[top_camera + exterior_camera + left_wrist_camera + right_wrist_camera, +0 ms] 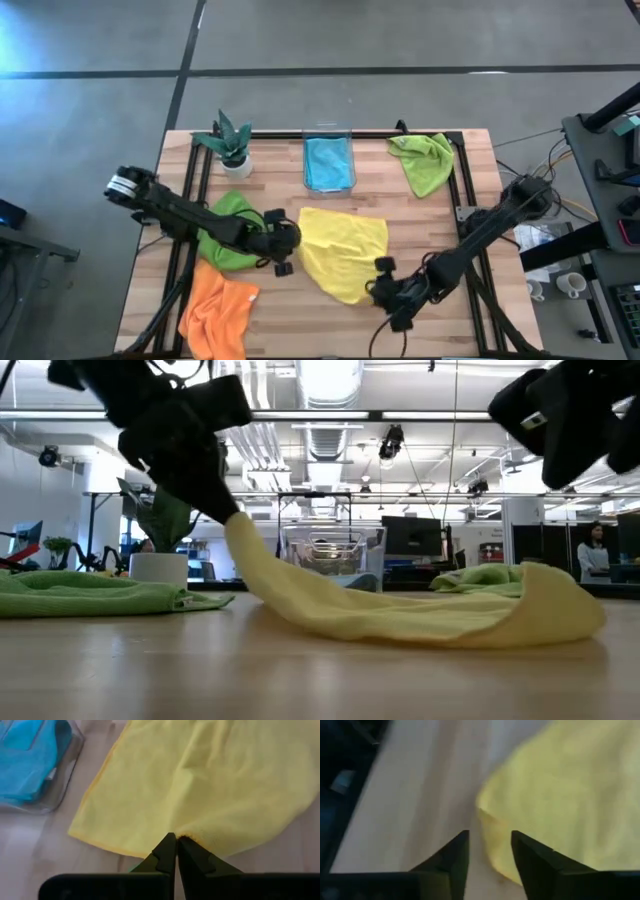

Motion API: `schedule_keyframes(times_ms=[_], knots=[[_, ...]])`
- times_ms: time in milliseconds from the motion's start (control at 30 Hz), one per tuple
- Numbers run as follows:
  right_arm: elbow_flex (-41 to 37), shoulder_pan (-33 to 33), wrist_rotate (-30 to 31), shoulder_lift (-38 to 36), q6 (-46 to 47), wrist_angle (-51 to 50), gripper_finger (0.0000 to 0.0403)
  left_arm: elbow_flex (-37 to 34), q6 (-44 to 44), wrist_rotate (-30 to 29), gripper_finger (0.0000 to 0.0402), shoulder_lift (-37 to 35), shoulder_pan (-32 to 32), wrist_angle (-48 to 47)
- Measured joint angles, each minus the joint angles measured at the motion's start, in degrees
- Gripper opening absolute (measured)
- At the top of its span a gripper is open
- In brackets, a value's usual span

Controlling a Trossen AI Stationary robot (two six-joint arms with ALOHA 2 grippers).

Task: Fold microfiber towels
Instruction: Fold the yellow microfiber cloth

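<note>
Left gripper (176,851): I see its fingers pressed together on the edge of the yellow towel (345,250), lifting that corner off the table (470,215); I judge this sets up a fold.

Right gripper (489,851): fingers spread, hanging just above the towel's opposite edge, holding nothing. It seems poised to pinch there, though the blurred view leaves contact uncertain.

Yellow towel: centre of the table, mostly flat.

Darker green towel (228,235): under the left arm.

Orange towel (218,312): near corner, crumpled.

Lime green towel (424,160): far right corner.

Blue towel (328,163): inside the clear plastic bin (328,131), beside the potted plant (230,142).
</note>
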Motion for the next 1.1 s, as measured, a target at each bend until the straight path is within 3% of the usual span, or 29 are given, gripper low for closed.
schedule_keyframes(times_ms=[100,233,400,600,767,900,1100], knots=[[1.5,-0.1,-0.2,5.4,-4.2,3.7,0.0176,-3.2,-0.4,0.4,0.0,-0.5,-0.1,5.0],[7.4,-2.4,-0.4,10.8,-5.8,-4.3,0.0198,-3.5,-1.3,1.0,0.0,0.7,-0.1,5.5],[11.6,-4.4,-6.7,15.6,-8.2,-9.3,0.0198,-3.4,-1.3,2.0,0.0,1.9,-0.2,5.4],[13.2,-4.7,-8.4,17.5,-8.8,-11.0,0.0155,-3.0,-1.3,2.0,0.0,2.0,-0.2,5.4],[13.3,-4.7,-8.3,16.1,-8.3,-11.2,0.0084,-3.0,-1.5,2.9,0.0007,1.8,-0.2,4.9],[13.3,-5.1,-8.2,14.8,-8.2,-11.8,0.0019,-2.2,-6.6,5.2,0.0052,1.8,0.0,4.7],[13.3,-6.5,-7.7,11.4,-6.5,-15.3,0.001,0.2,-1.4,6.1,0.0139,1.7,-1.3,5.4]])
